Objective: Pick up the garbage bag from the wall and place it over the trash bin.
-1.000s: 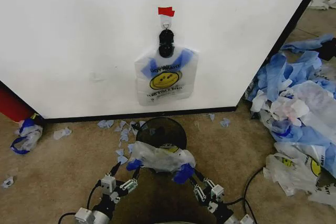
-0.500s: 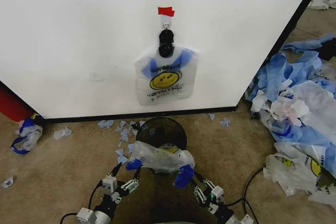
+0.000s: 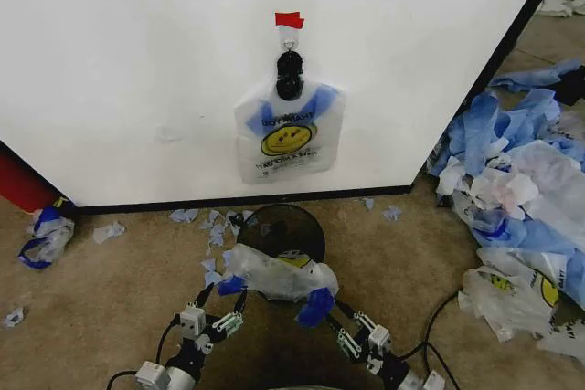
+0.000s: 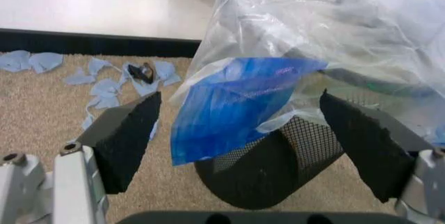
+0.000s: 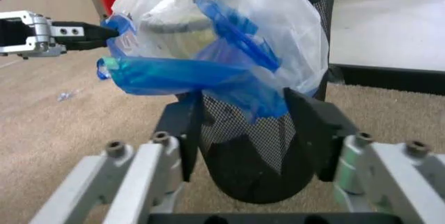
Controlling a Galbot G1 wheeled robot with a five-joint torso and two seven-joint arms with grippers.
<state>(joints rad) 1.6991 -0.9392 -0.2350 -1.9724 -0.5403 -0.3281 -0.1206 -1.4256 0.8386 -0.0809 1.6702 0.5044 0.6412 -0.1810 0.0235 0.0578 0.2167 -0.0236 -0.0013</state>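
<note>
garbage bag [image 3: 277, 273] is seen draped over the near rim of the trash bin [image 3: 280, 228], a black wire-mesh basket on the carpet just in front of the wall [image 3: 137, 70]. only the near half of the mouth is covered; the far half of the rim is bare. the bag is crumpled on top, not opened down around the mesh.

left gripper [image 3: 225, 291] is placed at the bag's left blue handle [image 4: 233, 104]. in the left wrist view its jaws are spread wide, the handle hangs between the pads without being pinched: released.

right gripper [image 3: 322, 303] is placed at the right blue handle [image 5: 208, 78]. in the right wrist view its jaws are also apart, flanking the mesh wall just under the handle, nothing clamped: released.

a second smiley bag [image 3: 290, 130] is seen hanging from the black clip [image 3: 290, 75] under the red tape [image 3: 289, 19] on the wall. a heap of blue and white plastic [image 3: 526, 189] lies well apart on the right.

risks, as judged:
- with both handles free, the bag is held by friction on the rim alone. thin film, light weight: it could slide off the near side.
- if the arms are pulled back close to the handles, a pad could snag the film and the bag could be dragged off.
- the bin is light and could be tipped by a jaw catching the mesh.
- far rim uncovered, so the placement could be counted as incomplete.
</note>
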